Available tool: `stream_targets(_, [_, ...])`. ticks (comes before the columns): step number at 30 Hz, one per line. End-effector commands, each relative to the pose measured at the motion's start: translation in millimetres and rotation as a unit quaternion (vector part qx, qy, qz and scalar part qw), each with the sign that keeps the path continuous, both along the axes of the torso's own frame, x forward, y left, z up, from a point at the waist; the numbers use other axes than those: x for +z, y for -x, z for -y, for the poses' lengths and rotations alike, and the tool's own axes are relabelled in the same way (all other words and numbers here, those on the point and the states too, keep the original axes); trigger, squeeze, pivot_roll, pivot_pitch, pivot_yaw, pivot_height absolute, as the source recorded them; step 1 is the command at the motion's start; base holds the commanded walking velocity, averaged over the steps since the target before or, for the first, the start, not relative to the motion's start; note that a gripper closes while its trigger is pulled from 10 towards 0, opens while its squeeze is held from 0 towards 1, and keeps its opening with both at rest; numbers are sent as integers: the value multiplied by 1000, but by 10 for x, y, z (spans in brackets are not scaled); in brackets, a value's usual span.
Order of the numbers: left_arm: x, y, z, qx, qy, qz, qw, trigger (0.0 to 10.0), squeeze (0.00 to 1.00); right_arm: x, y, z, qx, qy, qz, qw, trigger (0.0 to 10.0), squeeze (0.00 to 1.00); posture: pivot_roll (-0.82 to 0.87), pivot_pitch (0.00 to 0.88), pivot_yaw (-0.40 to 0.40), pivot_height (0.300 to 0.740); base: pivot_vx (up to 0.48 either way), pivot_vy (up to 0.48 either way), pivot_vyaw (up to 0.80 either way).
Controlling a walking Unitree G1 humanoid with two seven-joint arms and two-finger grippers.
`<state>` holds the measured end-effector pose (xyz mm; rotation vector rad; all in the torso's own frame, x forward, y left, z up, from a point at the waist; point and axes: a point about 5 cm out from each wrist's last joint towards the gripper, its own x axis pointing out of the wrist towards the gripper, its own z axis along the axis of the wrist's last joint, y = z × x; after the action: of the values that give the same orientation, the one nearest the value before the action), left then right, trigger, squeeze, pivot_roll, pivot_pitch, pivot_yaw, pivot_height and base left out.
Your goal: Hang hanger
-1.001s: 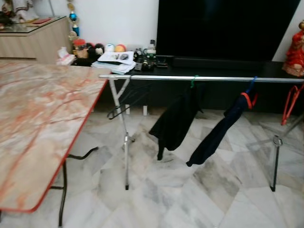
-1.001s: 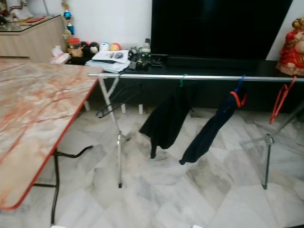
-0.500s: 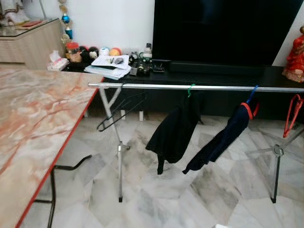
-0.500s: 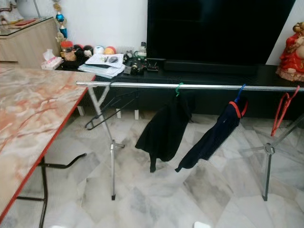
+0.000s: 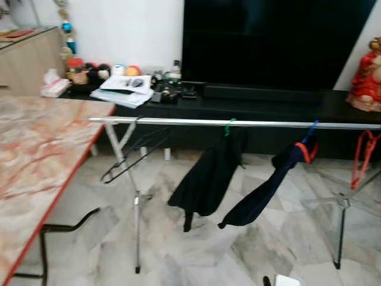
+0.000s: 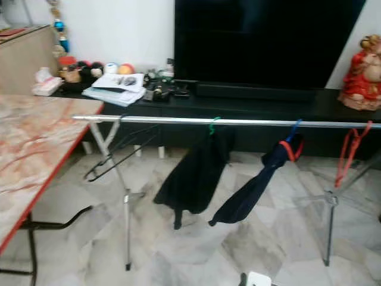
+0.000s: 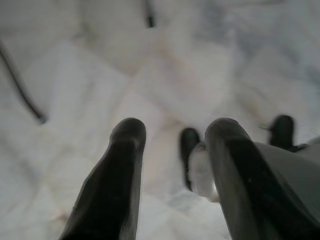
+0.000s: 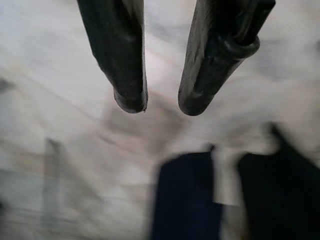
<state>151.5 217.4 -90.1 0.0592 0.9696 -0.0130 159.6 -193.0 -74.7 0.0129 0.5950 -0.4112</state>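
A silver clothes rail [image 5: 238, 123] runs across the room on folding legs. An empty black hanger [image 5: 132, 156] hangs near its left end. A green hanger carries a black garment [image 5: 205, 182] at the middle. To the right, a navy garment [image 5: 265, 193] hangs on a blue and orange hanger. An empty red hanger [image 5: 363, 156] hangs at the far right. My left gripper [image 7: 175, 129] is open above the marble floor with nothing between its fingers. My right gripper [image 8: 162, 104] is open too, over a blurred patch of floor and dark shapes.
A marble-topped table with a red edge [image 5: 36, 173] stands at the left on black legs. Behind the rail is a low black TV unit [image 5: 268, 104] with papers, bottles and a large dark screen. A red figurine [image 5: 364, 74] stands at the right. Marble floor lies before the rack.
The whole picture has shifted: the table slid further out at the left and the rail sits lower and nearer. The hangers and garments keep their places on the rail.
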Motion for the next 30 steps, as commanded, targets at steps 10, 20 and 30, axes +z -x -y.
stream_targets(10, [-18, 121, -119, 11, -11, -11, 1000, 10000, 0, 443, 88, 906, -87, 149, 99, 980, 10000, 0, 133, 0, -22, 740, 246, 0, 0])
stream_targets(20, [1, 87, -136, 4, -20, -4, 1000, 10000, 0, 224, 237, 775, -89, 60, 20, 994, 10000, 0, 112, 0, -9, 740, 0, 0, 0])
stream_targets(30, [25, 7, -114, 0, -21, 5, 1000, 10000, 0, -134, 440, 600, -15, -14, -138, 990, 10000, 0, 125, 0, 1, 740, 0, 0, 0])
